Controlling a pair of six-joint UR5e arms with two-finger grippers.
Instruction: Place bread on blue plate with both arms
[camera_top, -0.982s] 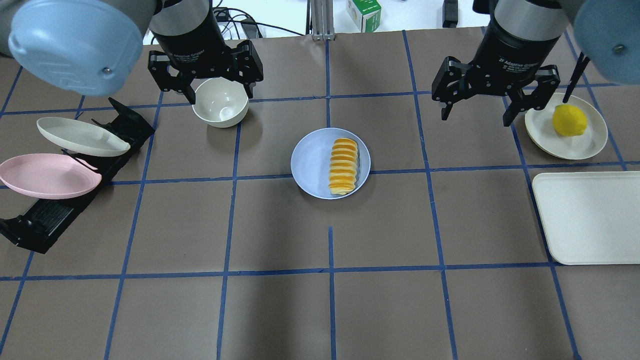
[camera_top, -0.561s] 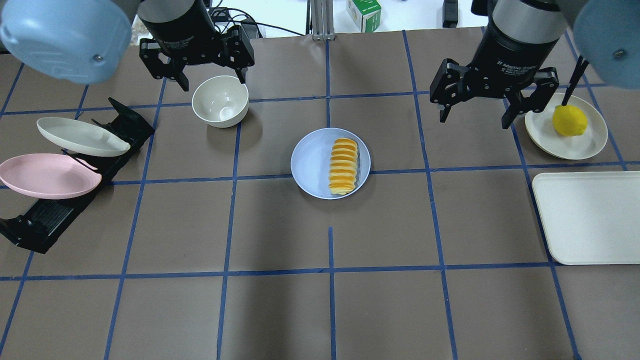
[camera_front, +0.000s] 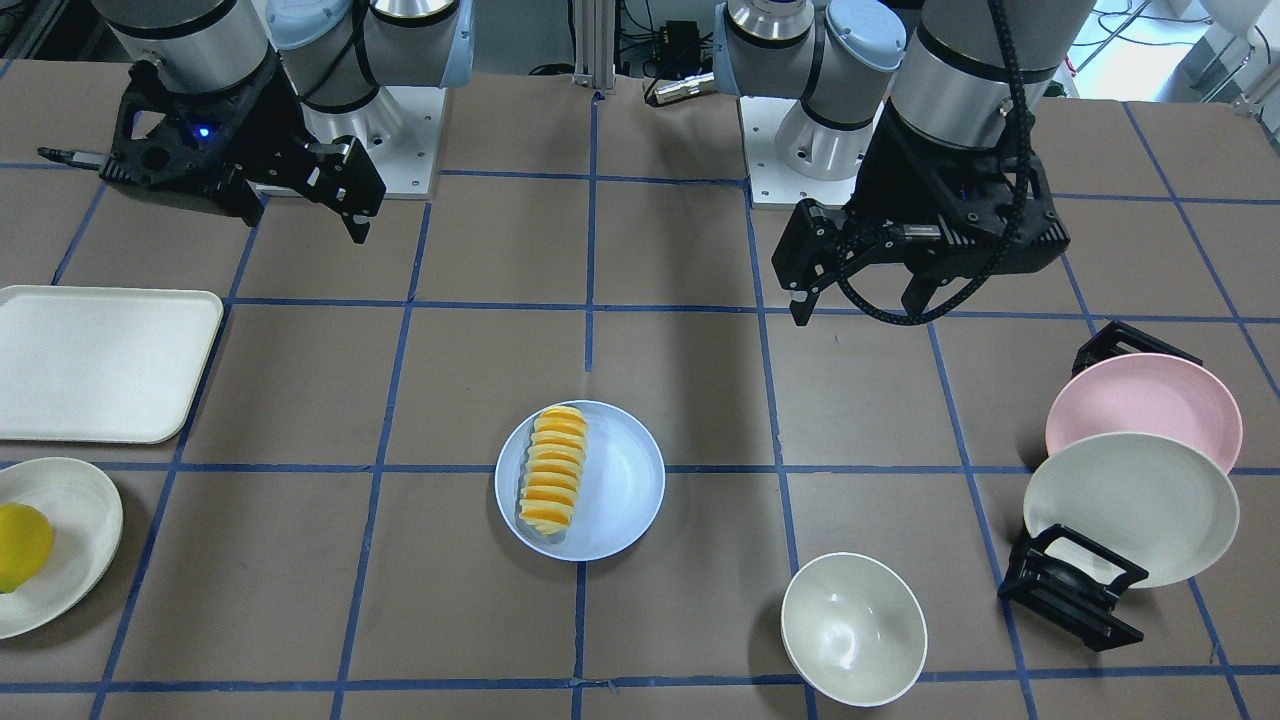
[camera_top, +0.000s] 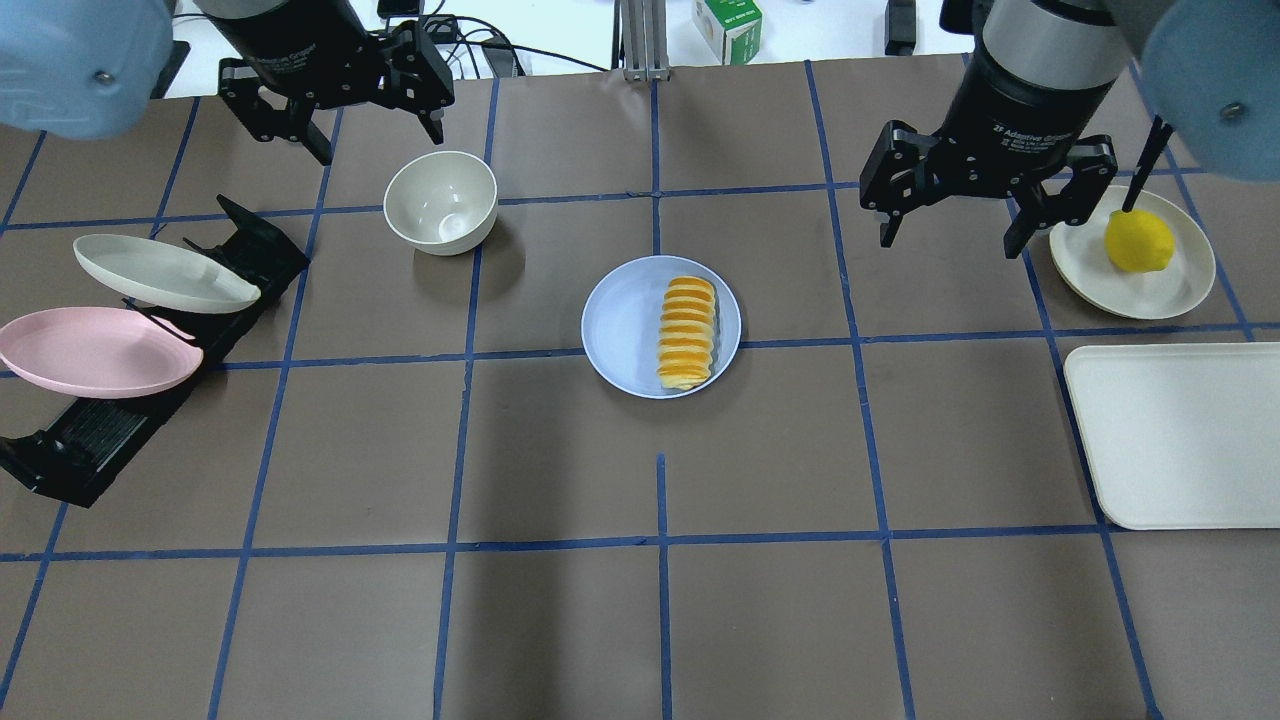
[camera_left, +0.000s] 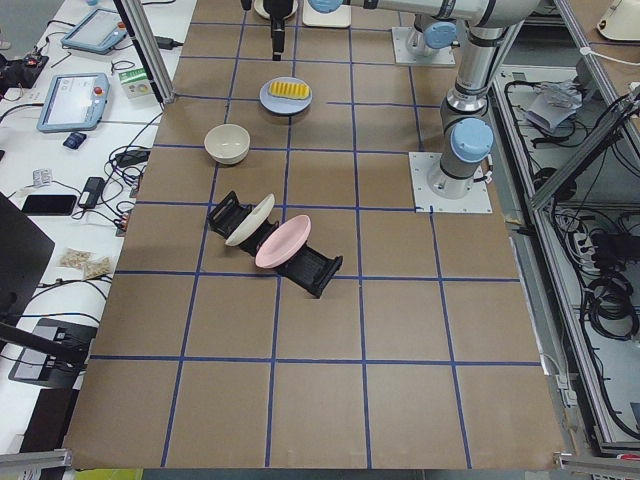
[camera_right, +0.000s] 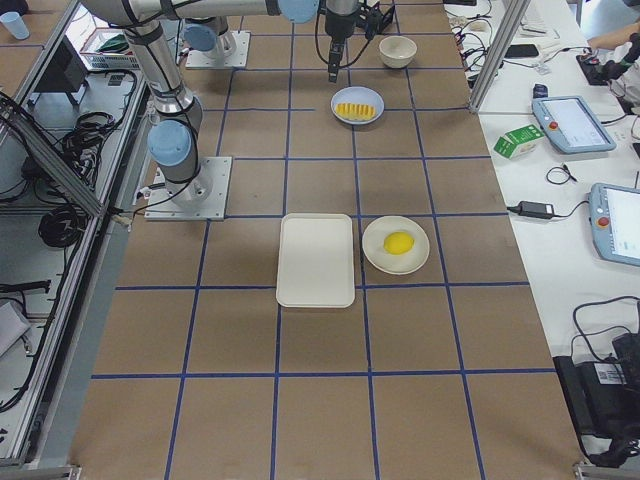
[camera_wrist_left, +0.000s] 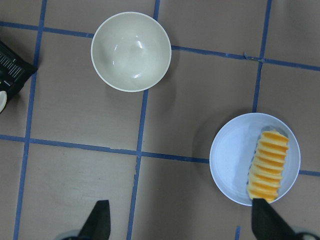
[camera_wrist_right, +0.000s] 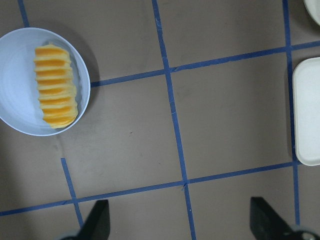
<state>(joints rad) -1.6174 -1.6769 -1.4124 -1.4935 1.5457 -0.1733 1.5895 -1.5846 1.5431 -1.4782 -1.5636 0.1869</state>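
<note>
Two grippers hover over the brown tabletop (camera_top: 560, 620), their upper bodies cut off at the frame's edge. The left gripper (camera_top: 380, 148) and right gripper (camera_top: 948, 245) each have fingers spread wide, holding nothing. Between them sits the blue plate (camera_top: 625, 330), the bread (camera_top: 687, 333) lying on its half toward the right gripper.

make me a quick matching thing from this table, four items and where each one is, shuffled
Things:
1. bread
2. yellow fruit
3. pink plate
4. bowl

Places:
A. propped in the black rack
B. empty, standing on the table
C. lying on the blue plate
D. sitting on the cream plate

Pairs: 1-C, 2-D, 3-A, 4-B
</note>
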